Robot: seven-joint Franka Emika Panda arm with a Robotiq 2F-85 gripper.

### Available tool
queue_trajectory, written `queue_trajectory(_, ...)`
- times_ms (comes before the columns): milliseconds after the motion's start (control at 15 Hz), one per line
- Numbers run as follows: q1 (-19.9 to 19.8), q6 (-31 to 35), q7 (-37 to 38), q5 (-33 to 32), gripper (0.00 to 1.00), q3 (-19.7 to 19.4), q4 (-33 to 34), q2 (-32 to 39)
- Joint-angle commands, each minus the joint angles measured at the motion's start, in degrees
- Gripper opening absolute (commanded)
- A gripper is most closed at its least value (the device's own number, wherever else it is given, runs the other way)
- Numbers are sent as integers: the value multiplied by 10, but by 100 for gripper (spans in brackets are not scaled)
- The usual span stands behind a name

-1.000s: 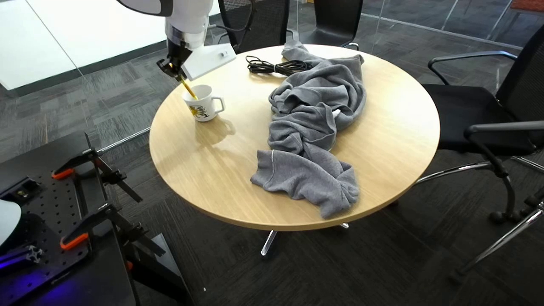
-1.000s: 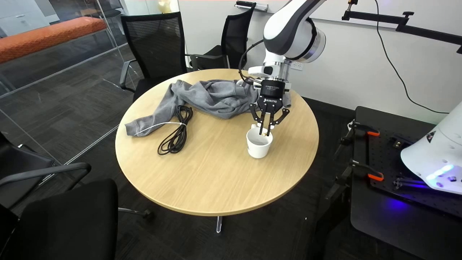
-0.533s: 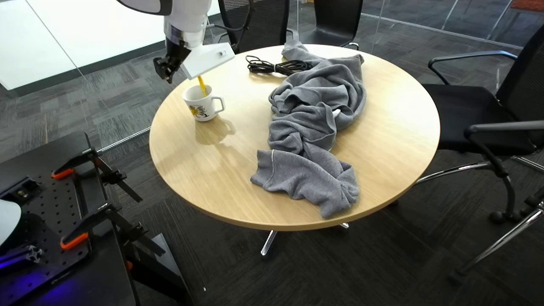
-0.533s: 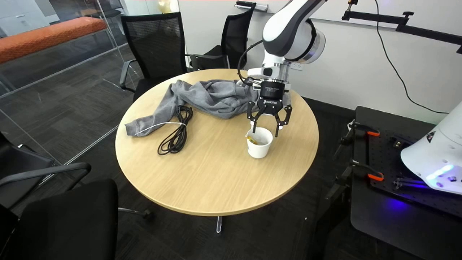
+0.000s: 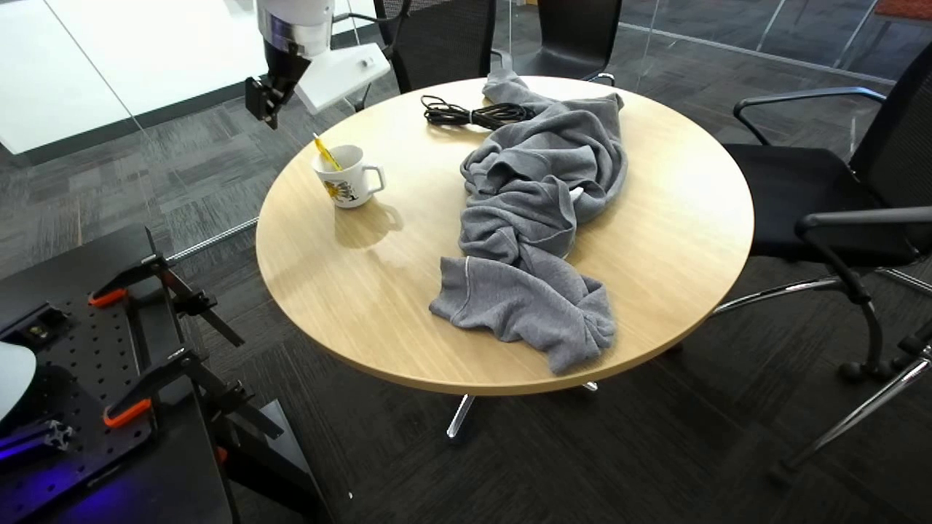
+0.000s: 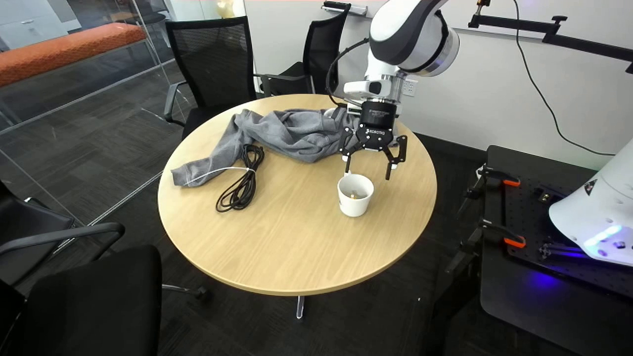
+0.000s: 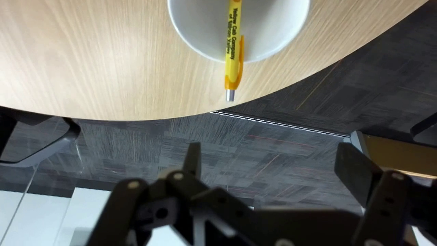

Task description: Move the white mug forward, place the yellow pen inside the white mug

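Yellow pen (image 7: 233,51) in white mug (image 5: 350,188), leaning another way now, hand (image 6: 368,171) higher, spread wide

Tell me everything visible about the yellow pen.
The yellow pen is slim and looks plastic: yellow barrel with black lettering, including "Yellow Cab Company", an orange clip and collar, and a silvery button end. It slants inside the white mug, that end up and out past the mug's rim, on which the barrel seems to lean. Its lower tip can't be made out. The pincer is open and apart from it.
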Motion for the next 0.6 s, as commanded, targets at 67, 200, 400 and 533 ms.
queue_trajectory(67, 20, 8, -37, 12, 100, -17, -54, -72)
queue_trajectory(200, 24, 10, -47, 16, 100, -20, -66, -86)
queue_trajectory(400, 30, -2, -25, 4, 100, -27, -47, -65)
queue_trajectory(533, 32, -2, -25, 4, 100, -29, -50, -69)
